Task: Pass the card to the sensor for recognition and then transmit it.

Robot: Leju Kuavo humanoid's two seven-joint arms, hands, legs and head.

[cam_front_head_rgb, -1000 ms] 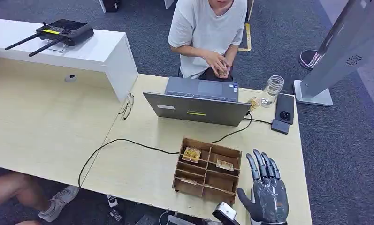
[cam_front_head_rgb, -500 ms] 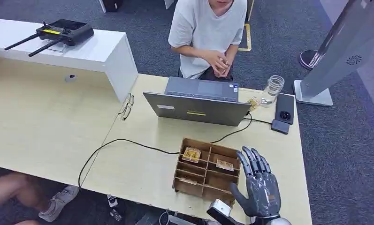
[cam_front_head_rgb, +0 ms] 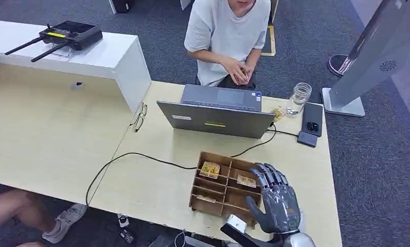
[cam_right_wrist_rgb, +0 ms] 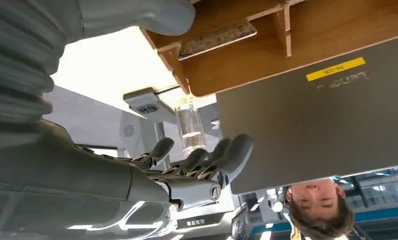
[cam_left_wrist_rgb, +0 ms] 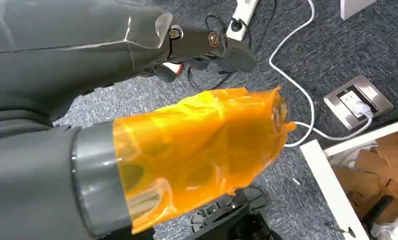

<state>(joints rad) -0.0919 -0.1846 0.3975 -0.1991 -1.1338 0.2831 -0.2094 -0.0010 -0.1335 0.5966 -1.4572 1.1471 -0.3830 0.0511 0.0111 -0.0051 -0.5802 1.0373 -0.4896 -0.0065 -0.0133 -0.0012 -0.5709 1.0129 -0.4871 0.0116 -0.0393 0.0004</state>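
A wooden divided box [cam_front_head_rgb: 204, 205] stands near the front edge of the table. It holds a card [cam_front_head_rgb: 210, 169] in a far left cell, a second card [cam_front_head_rgb: 245, 180] in a right cell and a third [cam_front_head_rgb: 207, 198] at the near left. My right hand [cam_front_head_rgb: 274, 203] is spread over the box's right side, holding nothing, with its fingertips [cam_front_head_rgb: 264, 171] beside the second card. The right wrist view shows that hand [cam_right_wrist_rgb: 187, 172], the box [cam_right_wrist_rgb: 296, 47] and a card [cam_right_wrist_rgb: 216, 36]. My left hand [cam_left_wrist_rgb: 187, 100] hangs over the floor with nothing in it, its thumb wrapped in orange film.
A laptop [cam_front_head_rgb: 216, 118] stands just beyond the box, its black cable [cam_front_head_rgb: 141, 155] running across the table. A glass jar [cam_front_head_rgb: 299, 98], a phone [cam_front_head_rgb: 312, 118] and a small dark device [cam_front_head_rgb: 307, 138] lie at the far right. A person [cam_front_head_rgb: 227, 41] sits behind the laptop.
My right hand has moved left from the table's right side and now lies over the box's right cells. The person has shifted their fingers slightly.
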